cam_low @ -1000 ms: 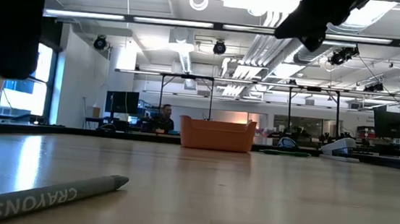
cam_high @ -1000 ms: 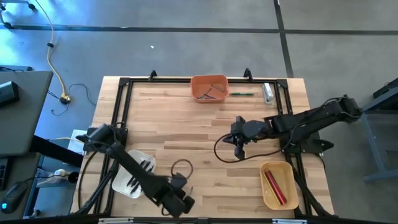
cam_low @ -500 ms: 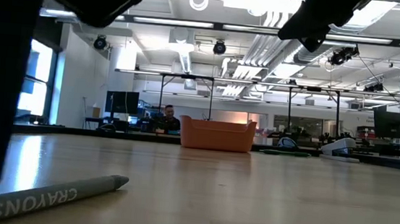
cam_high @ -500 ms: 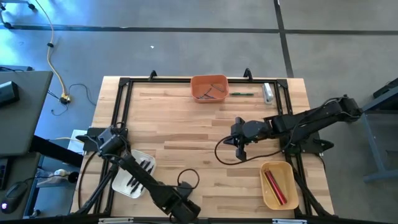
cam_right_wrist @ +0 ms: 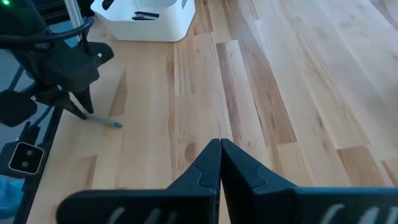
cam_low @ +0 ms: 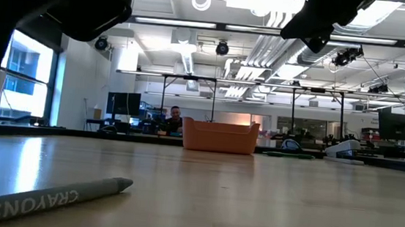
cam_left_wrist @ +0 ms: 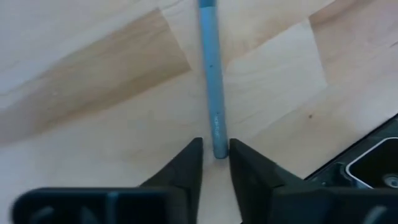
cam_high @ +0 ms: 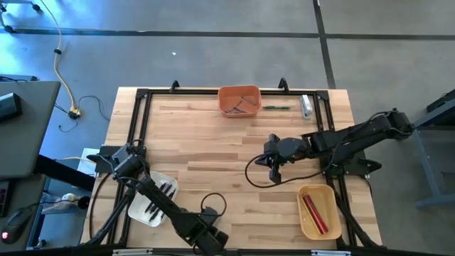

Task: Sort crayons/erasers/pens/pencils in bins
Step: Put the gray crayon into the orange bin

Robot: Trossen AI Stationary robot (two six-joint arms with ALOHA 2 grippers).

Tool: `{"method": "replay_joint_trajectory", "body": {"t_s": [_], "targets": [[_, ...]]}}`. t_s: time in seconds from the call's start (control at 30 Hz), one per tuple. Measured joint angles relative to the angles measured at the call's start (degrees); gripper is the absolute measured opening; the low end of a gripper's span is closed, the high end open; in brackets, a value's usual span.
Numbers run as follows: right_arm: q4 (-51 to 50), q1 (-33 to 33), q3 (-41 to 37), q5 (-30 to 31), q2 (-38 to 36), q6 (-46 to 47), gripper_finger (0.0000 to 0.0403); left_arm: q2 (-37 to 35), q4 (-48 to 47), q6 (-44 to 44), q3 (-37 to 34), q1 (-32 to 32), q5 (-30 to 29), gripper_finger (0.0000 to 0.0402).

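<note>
A grey crayon (cam_left_wrist: pixel 210 68) lies flat on the wood near the table's front edge; the low view shows it as the lettered grey crayon (cam_low: pixel 55 198). My left gripper (cam_left_wrist: pixel 215 144) stands over one end of it, fingers closed in on both sides. In the high view this left gripper (cam_high: pixel 211 242) is at the near edge, right of the white bin (cam_high: pixel 151 198). My right gripper (cam_high: pixel 274 173) hangs shut above the table's middle right with nothing in it. The orange bin (cam_high: pixel 239 100) sits at the far edge and the tan-yellow bin (cam_high: pixel 318 210) at the near right. My left gripper has the crayon's end (cam_left_wrist: pixel 217 134) between its two fingertips, one on each long side. The fingers come steeply from above and lie across the crayon. The crayon lies flat on the table along its whole length.
The white bin holds dark sticks, the orange bin some thin sticks, the tan-yellow bin red ones. A green pen (cam_high: pixel 277 107) and a grey-and-white stapler (cam_high: pixel 306 106) lie at the far right. A black frame (cam_high: pixel 138 114) rims the table. Bare wood spreads across the middle.
My left gripper has come down and moved toward the table's near edge, onto the crayon's end. In the low view its arm now hides the white bin. The crayon still lies flat on the table.
</note>
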Motion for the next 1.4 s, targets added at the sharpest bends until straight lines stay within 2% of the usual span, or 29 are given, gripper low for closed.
{"method": "replay_joint_trajectory", "body": {"t_s": [0.13,0.23,0.47,0.63,0.8,0.97,1.2,1.3,1.4], "targets": [[-0.09,0.00,0.00,0.00,0.00,0.00,0.0000,0.83,-0.41,0.06,-0.04,-0.07,0.18,0.0022],[-0.11,0.00,0.00,0.00,0.00,0.04,0.0000,1.01,-0.30,1.46,0.00,0.00,0.21,0.0006],[-0.29,0.00,0.00,-0.06,-1.48,2.51,0.0000,-1.03,-3.29,7.10,-0.23,0.57,-1.87,0.0004],[-1.32,0.00,0.00,-0.22,-7.08,4.67,0.0000,-2.67,-8.09,6.75,-0.41,1.53,-5.17,0.0001],[-5.78,0.00,0.00,0.49,-11.39,5.46,0.0000,-5.22,-8.06,10.92,-0.38,2.52,-9.52,0.0001],[-8.45,1.35,0.00,1.55,-11.26,7.69,0.0000,-6.43,-8.64,13.97,-0.33,4.21,-12.21,0.0001],[-7.13,5.19,-0.04,3.58,-10.29,11.72,0.0000,-9.20,-6.33,17.90,-0.26,4.07,-17.50,0.0001],[1.54,7.87,-3.54,2.75,-10.24,14.25,0.0000,-10.50,-5.52,19.59,-0.29,4.22,-20.65,0.0001],[20.27,10.53,-12.01,0.66,-10.11,20.64,0.0000,-12.04,-4.02,21.77,-0.20,4.66,-22.78,0.0001]]}}
